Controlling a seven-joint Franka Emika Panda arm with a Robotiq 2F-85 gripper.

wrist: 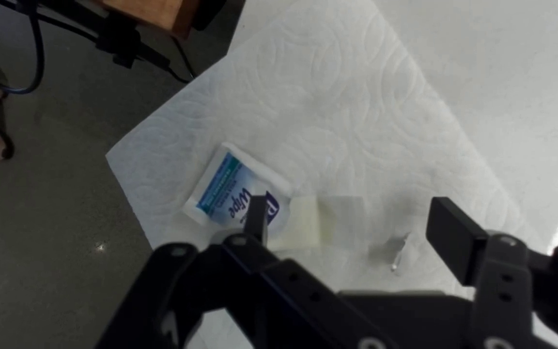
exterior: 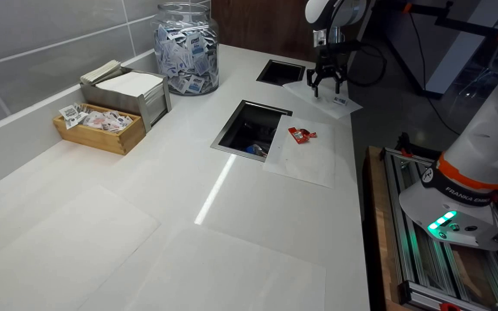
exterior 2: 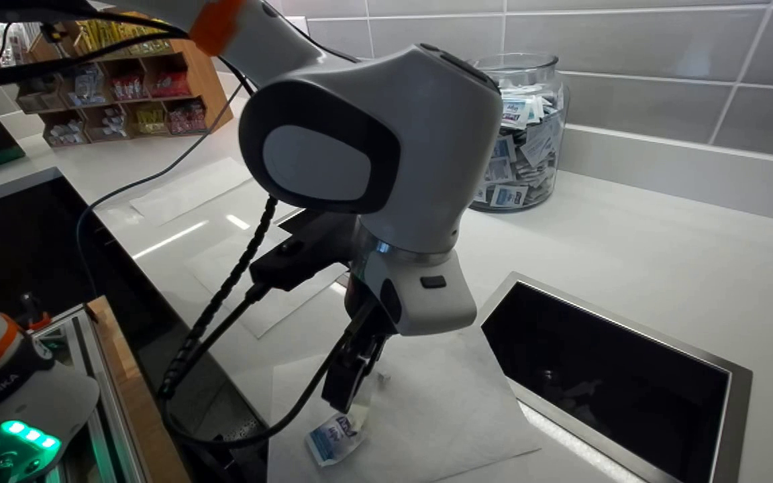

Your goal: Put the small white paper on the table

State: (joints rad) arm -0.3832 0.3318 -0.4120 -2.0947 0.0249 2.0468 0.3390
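Note:
The table point(exterior: 180, 172) is the glossy white countertop with dark openings. A paper towel point(wrist: 347, 121) lies on it and overhangs its edge. On the towel are a blue-and-white wipe packet point(wrist: 225, 189), a small pale, partly see-through paper piece point(wrist: 308, 223) and a tiny upright white scrap point(wrist: 401, 252). I cannot tell which of these two is the small white paper. My gripper point(wrist: 351, 218) is open and empty above them; its left finger partly covers the packet and the pale piece's end. The gripper point(exterior: 327, 90) also hangs over the towel in an exterior view.
A dark opening point(exterior 2: 601, 376) lies beside the towel; another opening point(exterior: 249, 129) is partly covered by a sheet point(exterior: 305, 168) with a red wrapper point(exterior: 302, 134). A glass jar point(exterior: 188, 56), napkin holder point(exterior: 115, 99) and wooden box point(exterior: 102, 138) stand along the wall.

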